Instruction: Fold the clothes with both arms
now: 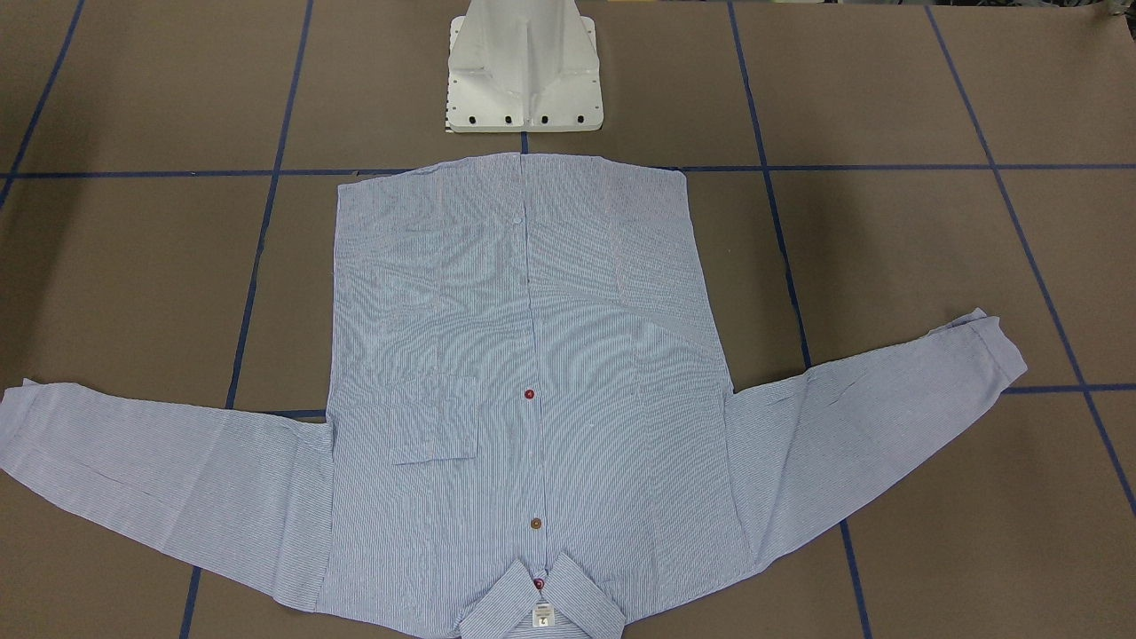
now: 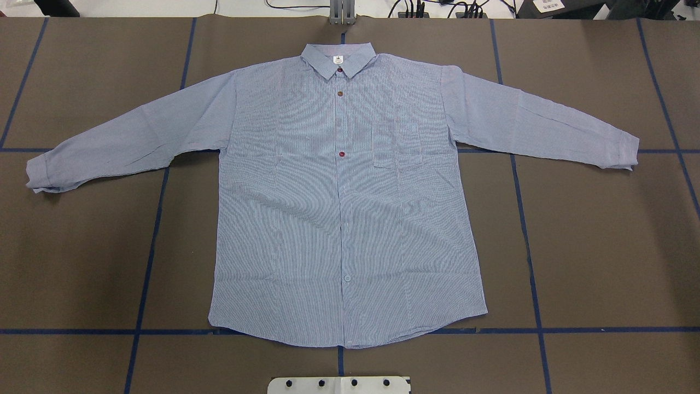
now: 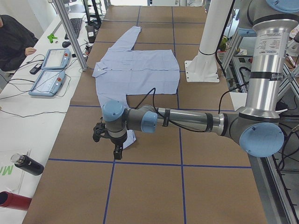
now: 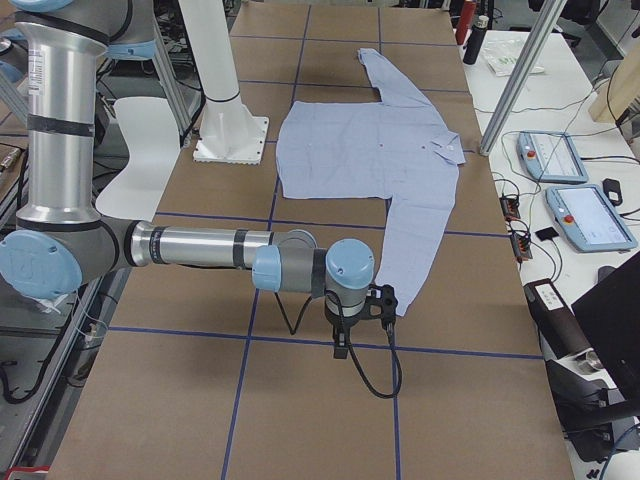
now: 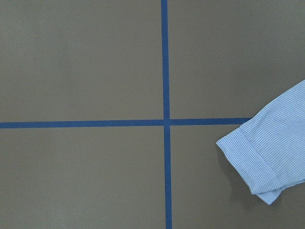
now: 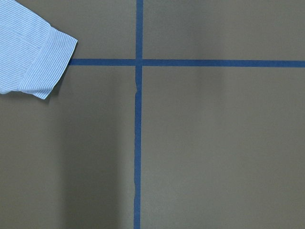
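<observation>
The light-blue, white-striped soft fabric shirt [image 2: 344, 219] is judged light, limp; pinching at each cuff [image 5: 259, 160] is advised; whether the black left gripper [image 3: 114, 148] and right gripper [image 4: 345, 335] are clenched cannot be told.

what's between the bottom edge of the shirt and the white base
Between shirt and base: just a narrow strip of bare table with a short blue tape line, seen in the overhead view.

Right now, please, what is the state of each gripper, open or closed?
Left gripper: cannot be told, seen only from the side.
Right gripper: cannot be told, seen only from the side.
</observation>
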